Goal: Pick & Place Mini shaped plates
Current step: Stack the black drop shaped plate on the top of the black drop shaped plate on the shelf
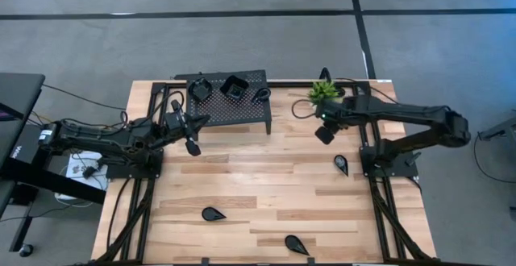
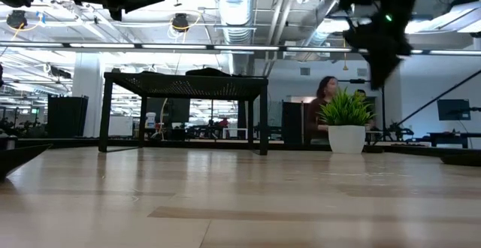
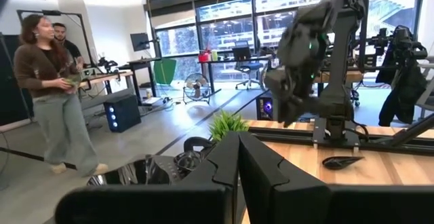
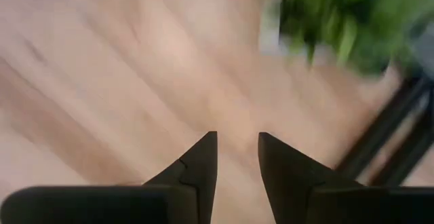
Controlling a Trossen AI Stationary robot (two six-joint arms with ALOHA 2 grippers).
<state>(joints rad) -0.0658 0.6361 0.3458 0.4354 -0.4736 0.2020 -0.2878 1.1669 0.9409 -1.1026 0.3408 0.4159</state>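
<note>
Right gripper [image 1: 325,135] is held near the potted plant [image 1: 324,91], jaws narrowly parted, empty; left gripper [image 1: 192,145] jaws: shut.

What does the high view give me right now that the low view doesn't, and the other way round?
Only the high view fully shows the teardrop plates on the bare table: one near the right arm's base, two toward the near edge, plus the dishes on top of the perforated stand. Only the low view shows the room behind, with a person beyond the table. Both show the stand, the potted plant and both arms raised above the table.
</note>
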